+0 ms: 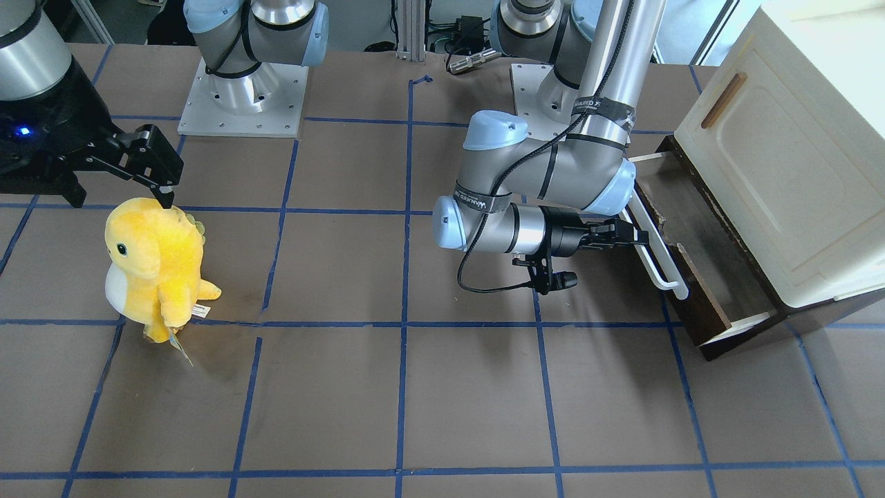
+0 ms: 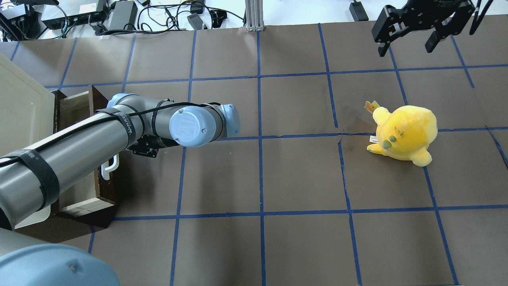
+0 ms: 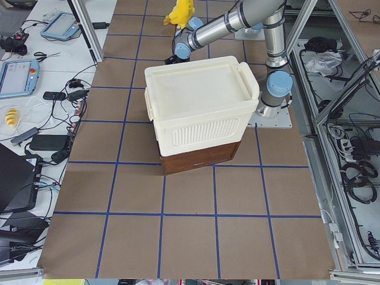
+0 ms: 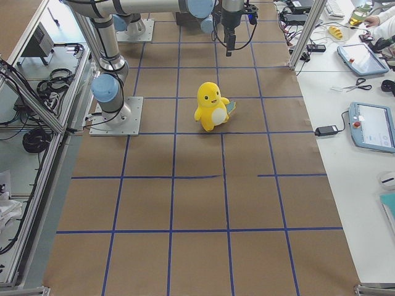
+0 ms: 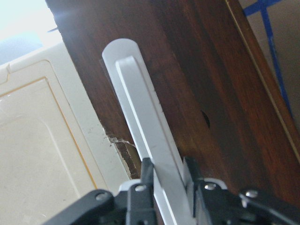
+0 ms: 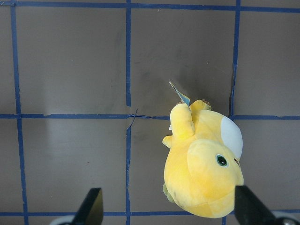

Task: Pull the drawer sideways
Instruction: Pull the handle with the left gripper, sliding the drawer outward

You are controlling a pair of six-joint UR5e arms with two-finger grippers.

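Note:
The drawer has a dark brown front and a long white bar handle. It stands partly out of the base of the cream cabinet. My left gripper is shut on the handle. In the left wrist view its fingers clamp the white bar against the brown front. In the overhead view the drawer's pale inside shows under my left arm, and the arm hides the gripper. My right gripper is open and empty, above a yellow plush toy.
The cabinet's cream door has a small brown wooden handle. The plush toy stands on the brown mat with its blue tape grid. The right wrist view shows the toy below the wide-spread fingers.

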